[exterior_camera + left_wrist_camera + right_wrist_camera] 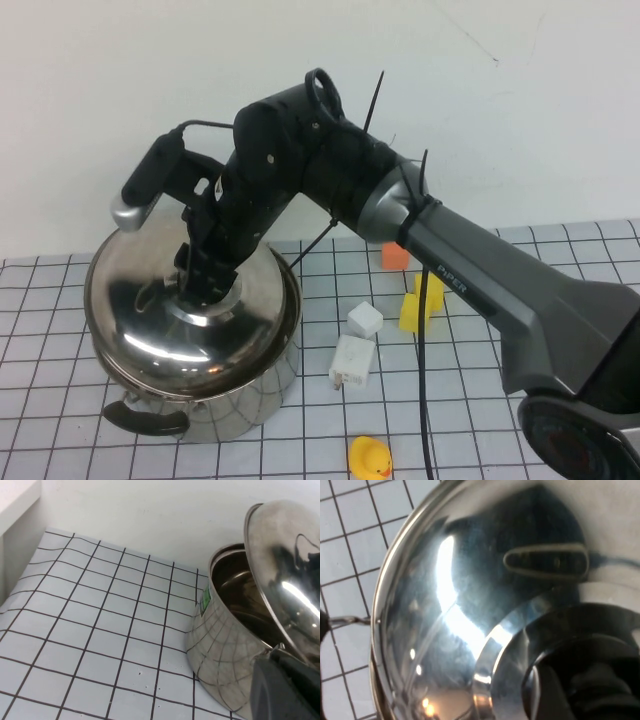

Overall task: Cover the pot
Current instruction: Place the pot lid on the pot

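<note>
The pot (250,395) is a large shiny steel vessel with a black loop handle (145,418) and stands at the table's left. The domed steel lid (170,320) lies tilted over its mouth. In the left wrist view the lid (285,570) is lifted on one side and the pot's (220,650) dark inside shows. My right gripper (205,275) reaches across from the right and is shut on the lid's black knob (580,680). My left gripper shows in the left wrist view as a blurred black shape (285,690) by the pot.
Right of the pot on the checked cloth (480,420) lie two white blocks (352,362), yellow blocks (420,305), an orange cube (394,256) and a yellow duck (369,458). A white wall stands behind the table. Bare cloth (90,630) lies left of the pot.
</note>
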Motion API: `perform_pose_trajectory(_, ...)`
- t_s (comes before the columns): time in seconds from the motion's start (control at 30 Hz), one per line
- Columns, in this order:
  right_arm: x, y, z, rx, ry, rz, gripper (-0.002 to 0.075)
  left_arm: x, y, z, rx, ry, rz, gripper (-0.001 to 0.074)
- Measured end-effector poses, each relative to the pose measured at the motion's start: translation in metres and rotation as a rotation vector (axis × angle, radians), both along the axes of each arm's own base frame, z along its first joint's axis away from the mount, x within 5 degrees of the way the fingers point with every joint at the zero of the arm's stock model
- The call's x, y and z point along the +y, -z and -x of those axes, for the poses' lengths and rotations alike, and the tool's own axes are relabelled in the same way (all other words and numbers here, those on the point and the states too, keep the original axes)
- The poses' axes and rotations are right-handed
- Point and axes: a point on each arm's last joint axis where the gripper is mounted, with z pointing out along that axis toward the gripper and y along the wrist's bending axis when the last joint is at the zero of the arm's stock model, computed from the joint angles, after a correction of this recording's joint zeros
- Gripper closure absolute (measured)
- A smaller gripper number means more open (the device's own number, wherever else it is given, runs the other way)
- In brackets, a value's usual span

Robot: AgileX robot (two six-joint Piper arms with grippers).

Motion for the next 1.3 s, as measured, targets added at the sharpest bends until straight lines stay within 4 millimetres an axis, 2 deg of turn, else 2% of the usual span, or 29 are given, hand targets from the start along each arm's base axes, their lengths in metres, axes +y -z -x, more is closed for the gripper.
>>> perform_pose_trajectory(0.23,-0.002,0.007,0.001,0.033,0.005,0.046,0.0379,0.000,0.000,0.000,0.000,0.001,-0.002,0.0738)
perform_pose_trajectory(0.5,-0.007,0.005,0.002,0.032,0.032,0.105,0.0379,0.000,0.000,0.000,0.000,0.001,-0.004,0.0738)
perform_pose_trajectory(0.87,-0.022,-0.028,0.002,-0.031,0.067,0.110,0.0379,0.000,0.000,0.000,0.000,0.001,-0.004,0.0738)
perform_pose_trajectory(1.17,-0.026,-0.009,0.004,0.026,0.055,0.163,0.0379,0.000,0.000,0.000,0.000,0.001,-0.004,0.0738)
perform_pose_trajectory(1.3,-0.026,-0.008,0.004,0.028,0.054,0.169,0.0379,0.000,0.000,0.000,0.000,0.001,-0.004,0.0738)
